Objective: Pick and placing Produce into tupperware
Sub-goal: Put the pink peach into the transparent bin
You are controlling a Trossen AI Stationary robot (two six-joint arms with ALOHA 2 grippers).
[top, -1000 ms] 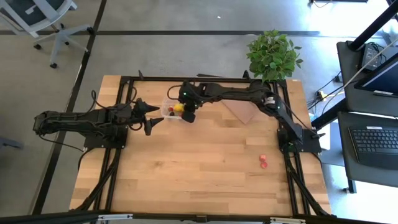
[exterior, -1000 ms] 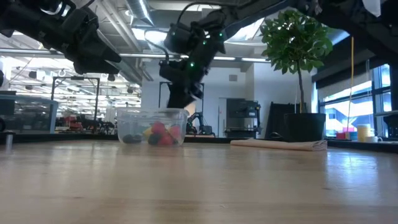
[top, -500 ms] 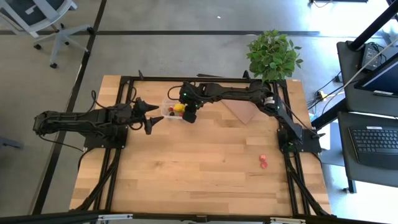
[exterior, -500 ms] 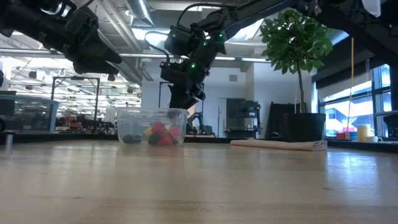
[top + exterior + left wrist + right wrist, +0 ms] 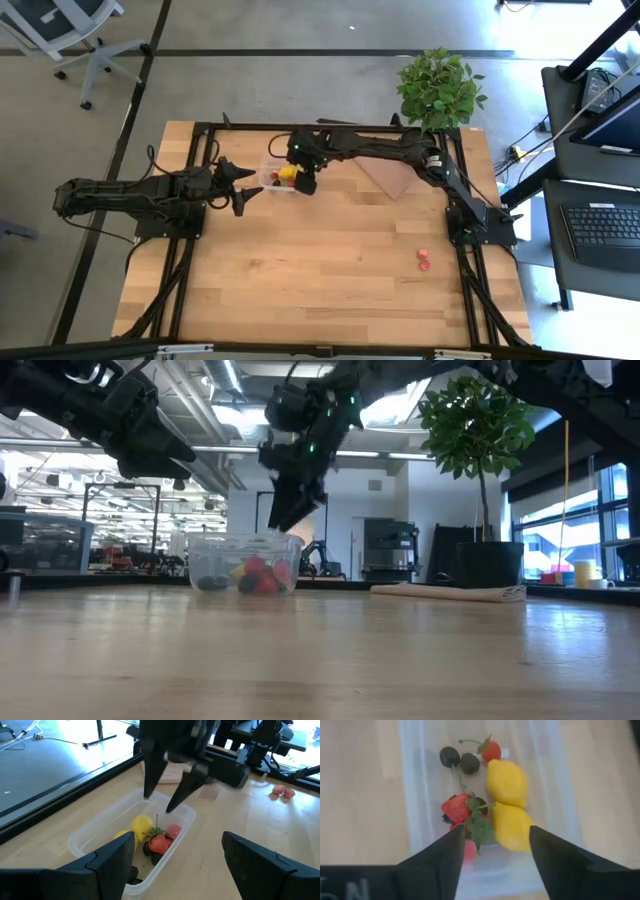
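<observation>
The tupperware (image 5: 278, 176) is a small clear tub standing on the table's far left part. It holds produce: two yellow lemons (image 5: 507, 782), red strawberries (image 5: 457, 809) and dark berries (image 5: 450, 756). My right gripper (image 5: 157, 804) hangs open just above the tub's right end, fingers pointing down, with nothing between them. My left gripper (image 5: 250, 186) waits open to the left of the tub, above the table. Two red pieces (image 5: 423, 260) lie on the table near the right edge.
A folded pinkish cloth (image 5: 388, 176) lies right of the tub at the far side. A leafy potted plant (image 5: 438, 88) stands on the table's far right part. Bare wood stretches across the near half of the table (image 5: 320, 290).
My right gripper has opened and risen a little above the tupperware's right end. The tub has stayed where it was.
</observation>
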